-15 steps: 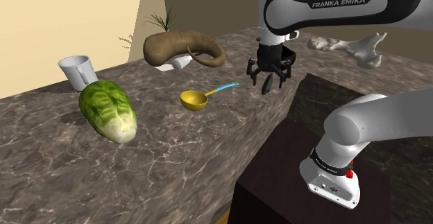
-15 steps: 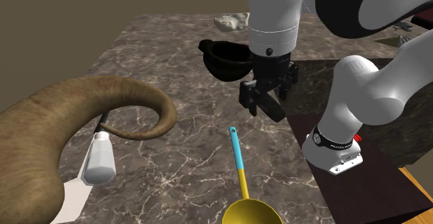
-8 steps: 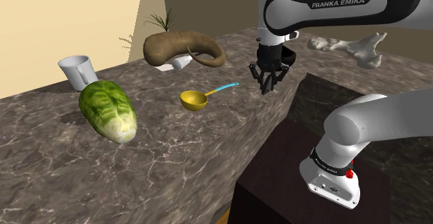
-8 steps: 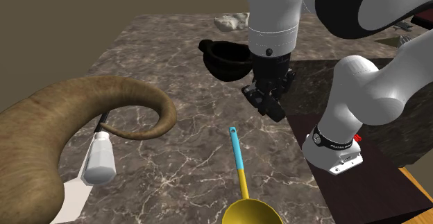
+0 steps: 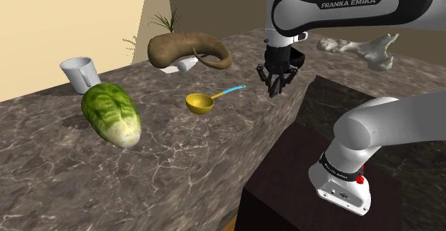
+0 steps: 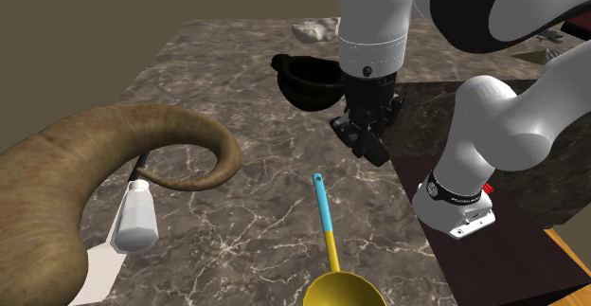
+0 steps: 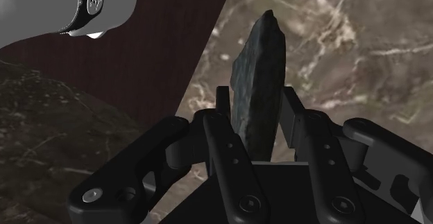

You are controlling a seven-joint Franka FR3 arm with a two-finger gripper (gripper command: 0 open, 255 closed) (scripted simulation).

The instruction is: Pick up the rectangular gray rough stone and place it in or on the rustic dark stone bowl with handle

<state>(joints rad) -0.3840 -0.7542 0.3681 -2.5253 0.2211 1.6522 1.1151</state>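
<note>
**Table (image 5: 179, 165), marbled brown; shoulder view, left to right.**

1. White mug (image 5: 77, 72), upright.
2. Green cabbage (image 5: 109, 113), lying just beside the mug.
3. Brown horn-shaped piece (image 5: 187, 49), far side.
4. Yellow ladle (image 5: 200, 102), blue handle.
5. Jaws, pointing down over the table's edge by the stand, closed narrowly on the stone (image 7: 260, 84). We cannot tell whether it is clear of the table.
6. Pale bone-like piece (image 5: 357, 47), well apart.

**Stone.** A thin, dark grey slab, stood on edge. In the wrist view the fingers (image 7: 225, 136) press its two flat faces at one end, and most of it juts beyond them.

**Bowl (image 6: 308, 79).** Black, near the jaws in the second exterior view.

**Handling.** We judge the stone stiff, dense and heavy for its bulk. Its rough faces should resist slipping. Held at one end, it may pivot, so a hold across the faces nearer the middle would sit steadier. We advise a gentle set-down, stone against bowl.
</note>
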